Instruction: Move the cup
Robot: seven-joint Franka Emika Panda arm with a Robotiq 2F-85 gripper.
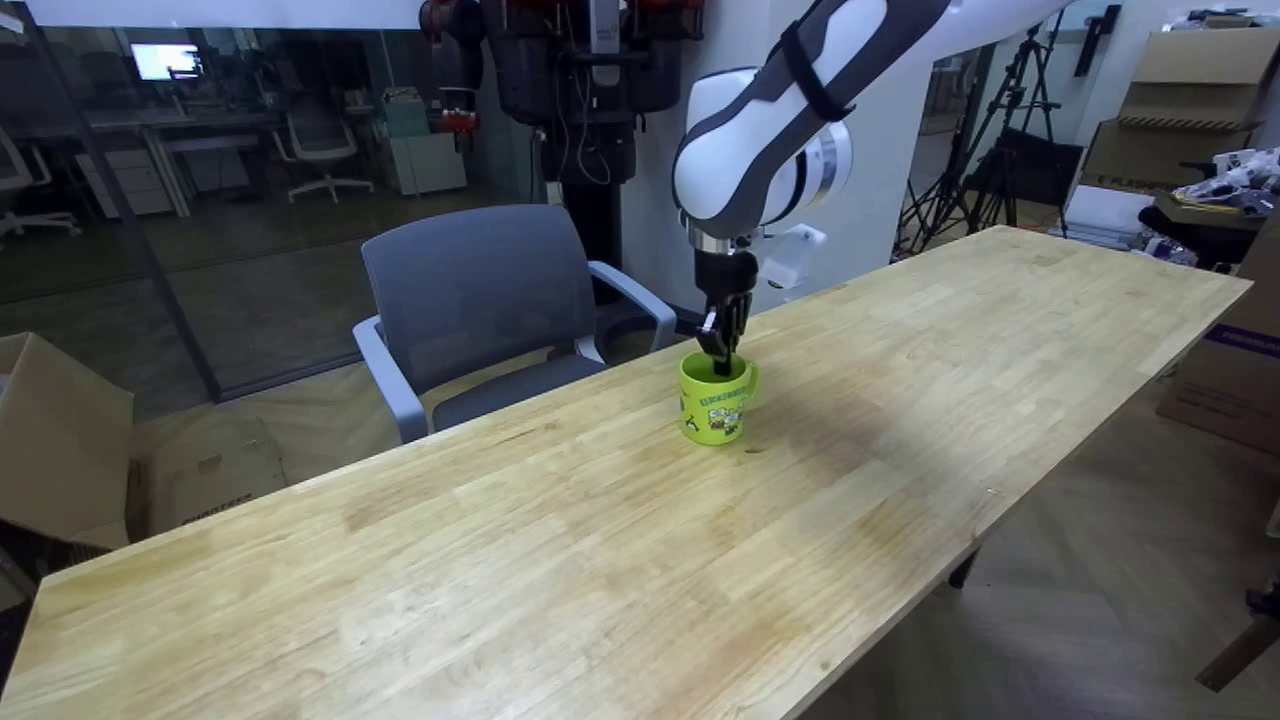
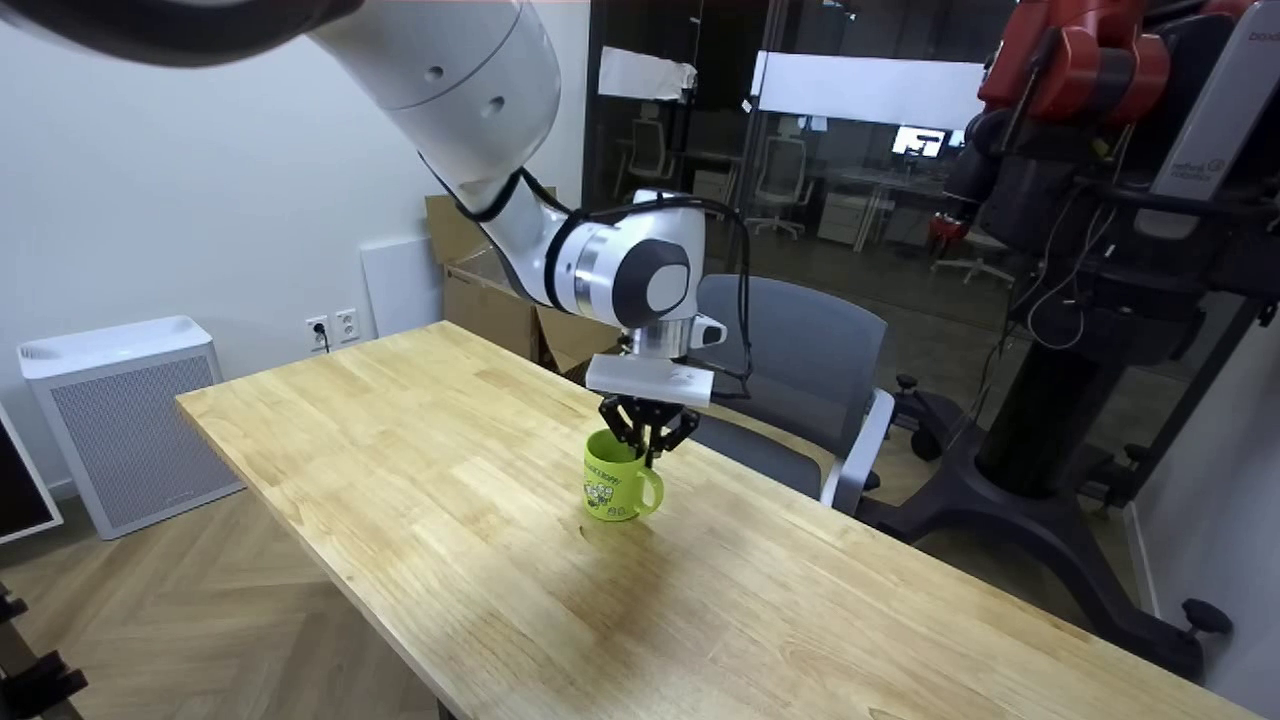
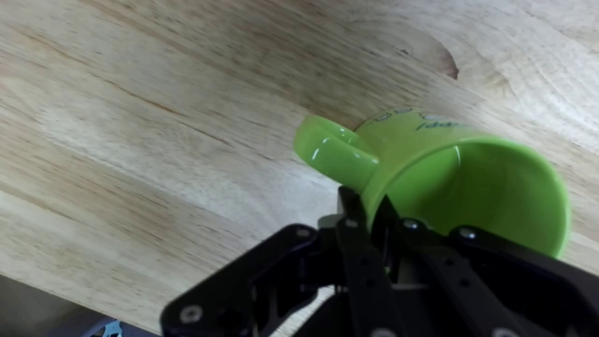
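The cup is a bright lime-green mug [image 1: 711, 412] with printed figures and a side handle. It stands upright near the table's chair-side edge; I cannot tell whether it rests on the wood or hangs just above it. It also shows in an exterior view [image 2: 612, 482] and in the wrist view [image 3: 472, 187]. My black gripper [image 3: 366, 201] points down at the cup's rim beside the handle. One finger is inside the cup and one outside, closed on the wall between them. The gripper also shows in both exterior views [image 1: 725, 362] [image 2: 648, 450]. The lower fingertips are partly hidden.
The long wooden table [image 1: 480, 590] has its edge just behind the cup. A grey office chair [image 1: 480, 290] stands close against that edge, behind the gripper. A black and red robot [image 2: 1090, 270] stands beyond the chair.
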